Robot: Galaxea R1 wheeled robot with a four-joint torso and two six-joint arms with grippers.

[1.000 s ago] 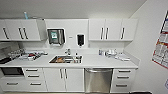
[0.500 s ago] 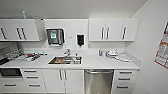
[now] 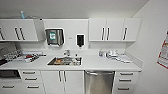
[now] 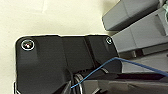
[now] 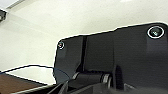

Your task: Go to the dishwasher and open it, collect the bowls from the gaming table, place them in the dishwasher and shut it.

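The dishwasher (image 3: pixel 99 82) sits under the white counter (image 3: pixel 105 65), right of the sink cabinet doors. Its brushed steel front is shut, with the bar handle (image 3: pixel 99 73) across the top. It lies straight ahead and low in the head view. The bowls and the gaming table are out of view. In the left wrist view the arm's dark plate (image 4: pixel 57 62) hangs over a pale floor beside grey robot parts. The right wrist view has its dark plate (image 5: pixel 120 55) over the pale floor.
A sink (image 3: pixel 64 61) holding dishes is set in the counter left of the dishwasher. White dishes (image 3: pixel 117 56) are stacked at the counter's right end. White drawers (image 3: pixel 126 81) flank the dishwasher on the right. A wall with a poster (image 3: pixel 163 53) closes the right side.
The head view has crept slightly closer to the counter, so the camera has moved. The dishwasher stays shut.
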